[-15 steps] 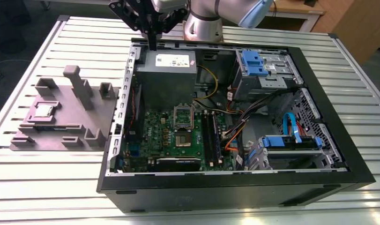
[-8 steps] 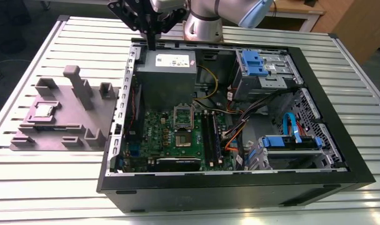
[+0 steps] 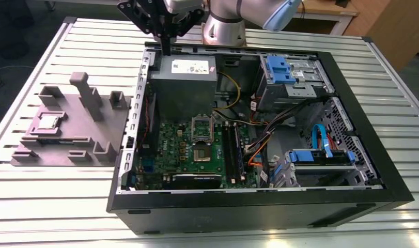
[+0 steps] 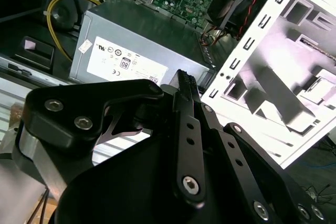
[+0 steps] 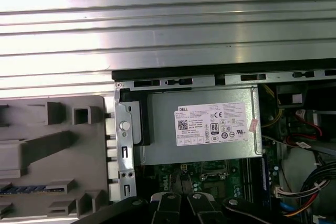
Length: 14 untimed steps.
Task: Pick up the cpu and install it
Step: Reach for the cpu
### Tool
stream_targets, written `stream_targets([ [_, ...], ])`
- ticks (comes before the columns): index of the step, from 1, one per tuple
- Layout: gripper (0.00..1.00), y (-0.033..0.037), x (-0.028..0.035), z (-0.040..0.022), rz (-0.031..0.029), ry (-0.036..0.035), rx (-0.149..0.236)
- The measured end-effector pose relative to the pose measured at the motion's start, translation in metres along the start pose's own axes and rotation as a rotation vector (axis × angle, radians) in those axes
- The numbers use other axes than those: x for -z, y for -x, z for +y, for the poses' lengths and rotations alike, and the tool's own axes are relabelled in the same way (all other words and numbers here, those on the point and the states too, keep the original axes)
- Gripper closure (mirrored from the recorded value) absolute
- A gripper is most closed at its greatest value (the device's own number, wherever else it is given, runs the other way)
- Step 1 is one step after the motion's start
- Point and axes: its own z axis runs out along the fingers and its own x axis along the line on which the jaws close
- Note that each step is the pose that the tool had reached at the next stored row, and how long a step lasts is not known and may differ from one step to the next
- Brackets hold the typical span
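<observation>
The cpu [image 3: 49, 122], a small silver square chip, lies in a recess of the grey holder block [image 3: 92, 132] at the exterior view's left, outside the computer case. My gripper [image 3: 166, 50] hangs high over the case's far edge, above the grey power-supply box [image 3: 183, 77] and far from the cpu. Its black fingertips meet with nothing between them in both wrist views [image 4: 184, 75] [image 5: 179, 184]. On the green motherboard, the socket [image 3: 201, 153] lies bare below its raised silver frame [image 3: 201, 125].
The open black case [image 3: 264, 206] lies on a slatted metal table [image 3: 44, 206]. Blue drive brackets [image 3: 278, 70] [image 3: 320, 155] and cable bundles [image 3: 278, 126] fill its right side. Tall posts [image 3: 85, 93] rise from the holder block. The labelled power-supply box [image 5: 202, 127] is directly under the wrist.
</observation>
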Motion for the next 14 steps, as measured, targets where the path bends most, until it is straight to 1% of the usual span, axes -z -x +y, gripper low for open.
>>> stream_targets([
  [14,0.89,-0.0035,0.0001,-0.0003,0.0000,0.0000,0.000],
])
